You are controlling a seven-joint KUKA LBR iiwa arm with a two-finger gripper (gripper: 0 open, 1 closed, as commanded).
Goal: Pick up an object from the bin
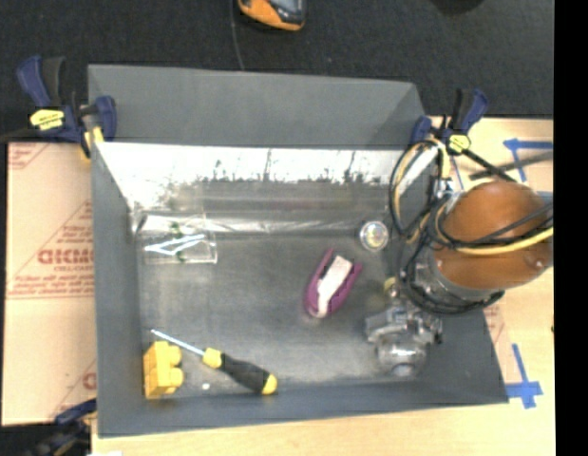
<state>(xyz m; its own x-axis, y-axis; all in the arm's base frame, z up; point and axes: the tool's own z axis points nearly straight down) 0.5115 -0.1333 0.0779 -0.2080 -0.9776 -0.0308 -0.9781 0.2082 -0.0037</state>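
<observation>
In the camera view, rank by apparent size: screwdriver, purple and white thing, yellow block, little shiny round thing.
1. screwdriver, longest, though thin
2. purple and white thing, bulkier, so nearly a tie
3. yellow block
4. shiny round thing

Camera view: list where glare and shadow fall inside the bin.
In the camera view, the bin carries a bright, streaky glare along its back wall; the clear packet on the left glints; the round silver thing shows a bright spot; the floor around the gripper looks darker, likely shaded by the arm.
</observation>
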